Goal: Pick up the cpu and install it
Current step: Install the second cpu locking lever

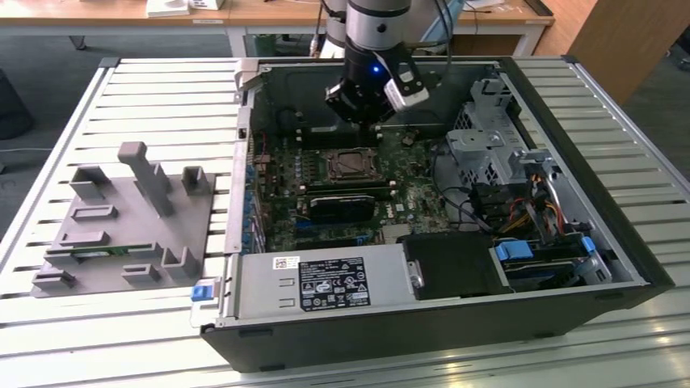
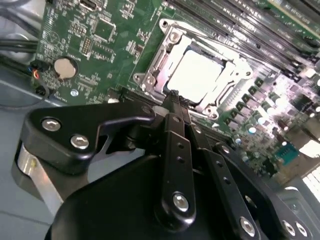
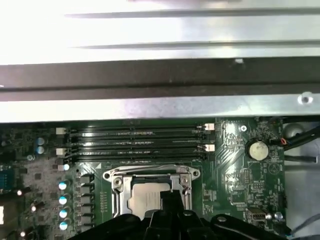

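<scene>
Out on the exterior view, the arm hangs over an open computer case (image 1: 561, 153) lying on a slatted metal counter (image 1: 161, 89), and the gripper (image 1: 364, 113) sits above the green motherboard (image 1: 323, 218), toward the far wall of the case. Just beneath and a touch nearer the camera is the socket (image 1: 351, 164), a dark square in a metal frame. Off to the exterior view's left, a grey moulded fixture (image 1: 119, 226) stands on the counter, well apart from the case, and a grey power supply (image 1: 323, 283) fills the near edge of the case. Over to the second wrist view: the gripper (image 2: 176, 102) reaches down with its black linkage, the jaws brought together to a narrow point with nothing seen between them, tips right at the edge of the socket (image 2: 150, 80). And there is the cpu (image 2: 197, 75), its pale shiny top lying flat inside the socket frame, just beyond the tips; whether the tips touch the frame I cannot tell. A round coin cell (image 2: 65, 67) sits on the board nearby. Now the first wrist view: the cpu (image 3: 145, 197) again lies within the socket frame (image 3: 117, 185), the gripper (image 3: 172, 200) overlapping its edge, with long memory slots (image 3: 135, 142) running alongside and the coin cell (image 3: 258, 149) off to one side.
</scene>
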Tool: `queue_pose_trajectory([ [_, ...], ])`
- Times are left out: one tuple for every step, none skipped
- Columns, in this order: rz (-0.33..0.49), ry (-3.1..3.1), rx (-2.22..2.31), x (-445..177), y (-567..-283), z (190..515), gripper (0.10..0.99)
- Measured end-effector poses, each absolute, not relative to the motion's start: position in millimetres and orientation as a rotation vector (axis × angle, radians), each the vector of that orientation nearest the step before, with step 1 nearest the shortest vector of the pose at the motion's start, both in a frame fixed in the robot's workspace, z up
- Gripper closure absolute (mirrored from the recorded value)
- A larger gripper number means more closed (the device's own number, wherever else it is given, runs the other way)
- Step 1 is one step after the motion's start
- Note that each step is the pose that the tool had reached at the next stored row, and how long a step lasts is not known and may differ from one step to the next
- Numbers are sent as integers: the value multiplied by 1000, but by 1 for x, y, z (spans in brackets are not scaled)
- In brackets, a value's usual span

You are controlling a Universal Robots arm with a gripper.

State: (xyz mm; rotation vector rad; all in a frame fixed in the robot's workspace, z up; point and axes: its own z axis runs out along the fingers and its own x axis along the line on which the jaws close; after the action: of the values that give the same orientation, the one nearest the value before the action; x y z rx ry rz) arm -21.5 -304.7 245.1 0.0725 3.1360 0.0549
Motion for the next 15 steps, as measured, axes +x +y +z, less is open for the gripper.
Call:
queue_pose_trajectory([
  [55,3136,73,-22,-306,245,980],
  [55,3136,73,-22,-308,245,980],
  [56,3136,73,-22,-311,245,980],
  [55,3136,73,-22,-314,245,980],
  [55,3136,73,-22,-318,245,980],
  [56,3136,73,-22,-321,245,980],
  [55,3136,73,-22,-325,245,980],
  [56,3136,73,-22,-329,245,980],
  [56,3136,73,-22,-332,245,980],
  [59,3137,73,-22,-335,244,980],
  [62,3138,73,-22,-338,243,980],
  [65,3139,73,-22,-340,242,980],
  [67,3140,73,-22,-341,241,980],
  [70,3139,73,-22,-344,240,980],
  [74,3139,73,-22,-347,239,980],
])
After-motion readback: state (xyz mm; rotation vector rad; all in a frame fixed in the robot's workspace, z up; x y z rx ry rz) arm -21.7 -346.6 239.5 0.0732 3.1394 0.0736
